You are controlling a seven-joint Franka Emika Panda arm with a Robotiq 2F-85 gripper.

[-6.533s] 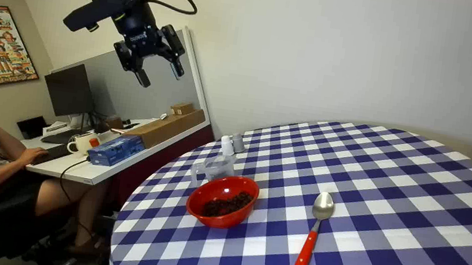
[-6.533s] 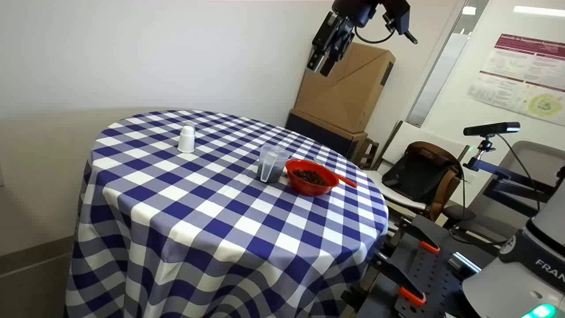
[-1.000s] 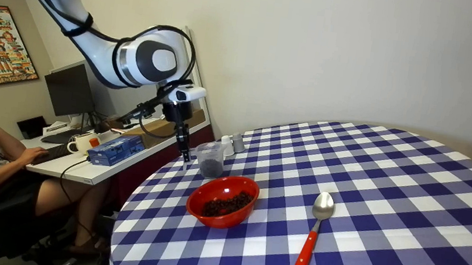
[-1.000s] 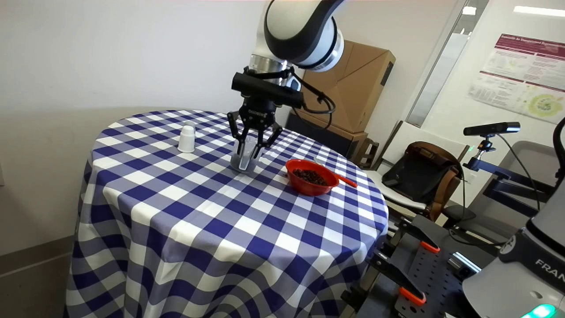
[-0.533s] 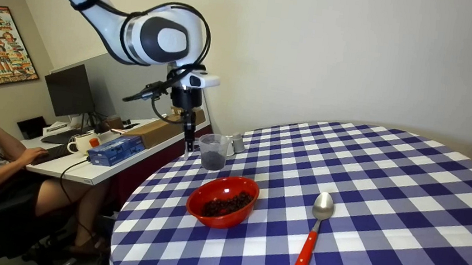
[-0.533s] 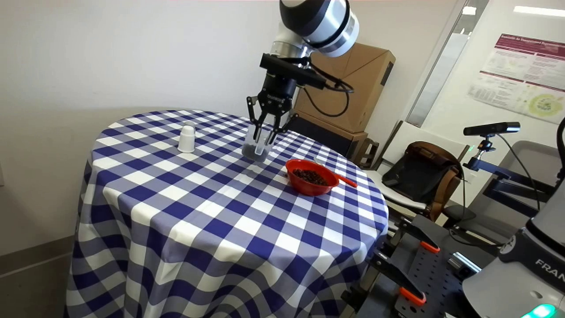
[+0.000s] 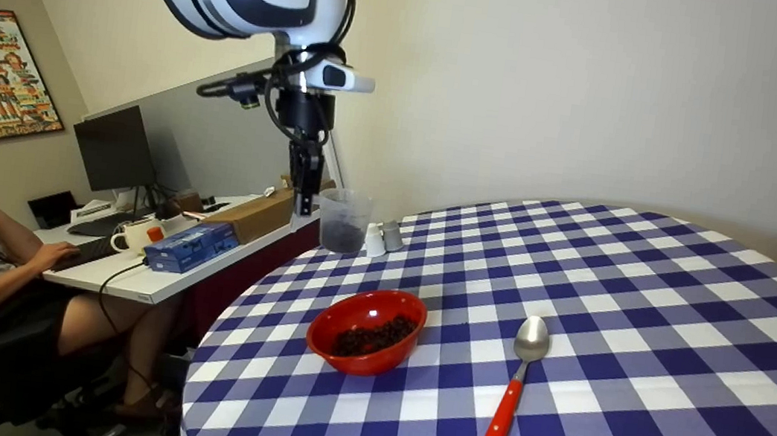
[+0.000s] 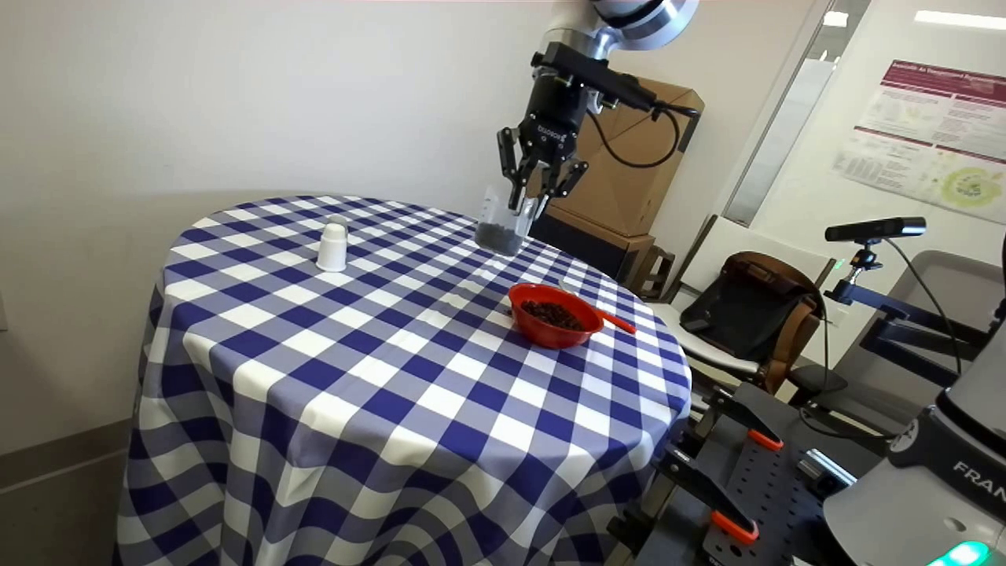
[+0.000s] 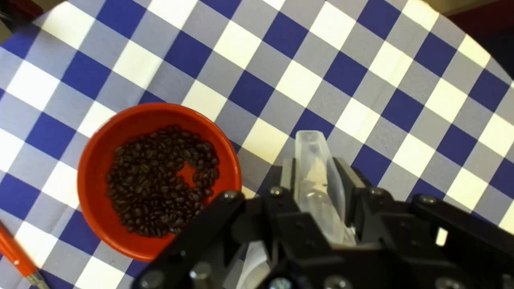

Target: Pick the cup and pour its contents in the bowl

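The translucent cup (image 7: 342,225) hangs above the checked tablecloth, with dark contents low inside it. In an exterior view the same cup (image 8: 500,229) leans slightly, behind the bowl. My gripper (image 8: 539,203) is shut on the cup's handle (image 9: 315,176), which sits between the two pads in the wrist view. The cup's body is mostly hidden there behind the gripper. On the table stands the red bowl (image 7: 369,368), holding dark beans. In the wrist view the bowl (image 9: 93,176) lies to the left of my fingers.
A spoon with a red handle (image 7: 504,413) lies beside the bowl. Small white (image 7: 375,241) and grey (image 7: 392,236) cups stand upside down farther back. A person sits at a desk with a blue box (image 7: 193,246) beyond the table edge.
Several seconds ago the gripper was open and empty, and the cup stood beside the bowl. Over the last second the gripper has raised the cup, moving rightward in an exterior view. The bowl stayed put.
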